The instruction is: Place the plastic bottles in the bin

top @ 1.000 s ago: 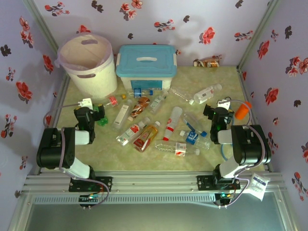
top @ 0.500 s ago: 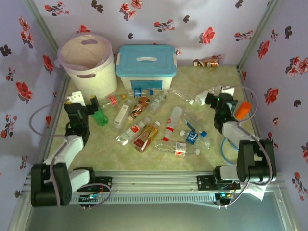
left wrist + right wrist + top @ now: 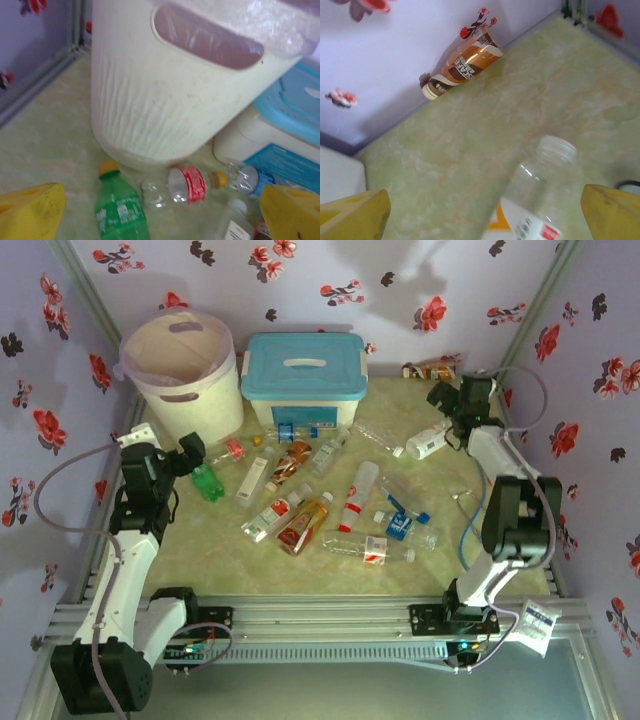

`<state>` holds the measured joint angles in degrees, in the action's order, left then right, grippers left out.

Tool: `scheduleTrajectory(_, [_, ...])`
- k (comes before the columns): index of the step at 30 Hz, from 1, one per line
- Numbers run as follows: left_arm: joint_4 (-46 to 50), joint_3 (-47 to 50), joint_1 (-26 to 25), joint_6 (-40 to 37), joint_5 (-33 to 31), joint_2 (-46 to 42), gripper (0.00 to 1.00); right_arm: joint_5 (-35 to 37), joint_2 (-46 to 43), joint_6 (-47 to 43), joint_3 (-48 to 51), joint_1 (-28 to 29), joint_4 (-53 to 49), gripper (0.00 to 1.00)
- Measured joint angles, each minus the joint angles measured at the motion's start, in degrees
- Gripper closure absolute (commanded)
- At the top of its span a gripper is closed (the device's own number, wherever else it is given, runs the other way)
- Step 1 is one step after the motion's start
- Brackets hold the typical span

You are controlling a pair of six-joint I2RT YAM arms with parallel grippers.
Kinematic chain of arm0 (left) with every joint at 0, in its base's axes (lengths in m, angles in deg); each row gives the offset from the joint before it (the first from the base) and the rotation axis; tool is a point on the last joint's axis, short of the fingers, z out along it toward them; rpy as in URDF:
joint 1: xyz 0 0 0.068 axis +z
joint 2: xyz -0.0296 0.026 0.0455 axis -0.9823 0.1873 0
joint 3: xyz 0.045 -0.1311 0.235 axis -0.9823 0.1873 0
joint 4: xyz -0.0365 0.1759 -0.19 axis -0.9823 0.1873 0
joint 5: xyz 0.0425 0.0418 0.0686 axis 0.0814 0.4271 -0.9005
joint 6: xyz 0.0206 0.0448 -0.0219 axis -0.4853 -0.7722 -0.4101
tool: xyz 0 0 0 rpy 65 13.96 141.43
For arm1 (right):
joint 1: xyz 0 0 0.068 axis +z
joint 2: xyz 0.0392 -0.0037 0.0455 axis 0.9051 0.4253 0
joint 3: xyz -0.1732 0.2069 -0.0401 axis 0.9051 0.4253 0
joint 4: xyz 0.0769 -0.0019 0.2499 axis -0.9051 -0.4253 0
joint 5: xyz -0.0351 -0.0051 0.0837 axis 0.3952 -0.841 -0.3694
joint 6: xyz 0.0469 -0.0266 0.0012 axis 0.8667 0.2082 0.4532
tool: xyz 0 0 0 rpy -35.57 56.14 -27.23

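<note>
Green bottle (image 3: pixel 120 214) lies on the desk (image 3: pixel 220 560) just in front of the bin (image 3: pixel 195 405), so our left tool (image 3: pixel 160 215) hovers over it, fingers (image 3: pixel 30 210) spread. Our right tool (image 3: pixel 485 215), likewise open, aims at the brown bottle by the back wall. We see both tools reached farther out than a second ago.

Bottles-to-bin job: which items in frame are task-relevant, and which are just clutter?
Job:
- round white plastic bin with pink liner
- green plastic bottle
- clear plastic bottle with red label
- clear plastic bottle at far right
- brown plastic bottle by the back wall
- remaining plastic bottles scattered mid-table

Lying about:
- rectangular white box with blue lid
- white tag at the front rail
</note>
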<state>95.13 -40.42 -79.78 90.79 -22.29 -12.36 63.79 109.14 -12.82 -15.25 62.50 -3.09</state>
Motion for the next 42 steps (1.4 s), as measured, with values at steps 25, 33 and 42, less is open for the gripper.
scheduleTrajectory(25, [0.8, 0.0, 0.1, 7.7, 4.2, 2.9, 0.00, -16.5, 55.7, 32.4, -63.1, -5.9, -3.0, 0.12])
scheduleTrajectory(33, [-0.7, 0.0, 0.1, 9.2, 2.9, 4.4, 0.00, -16.0, 61.5, 35.4, -71.6, -5.9, -3.8, 0.16])
scheduleTrajectory(42, [-2.3, 0.0, 0.2, 10.7, 2.1, 5.8, 0.00, -13.9, 67.0, 39.4, -78.5, -5.9, -2.3, 0.23])
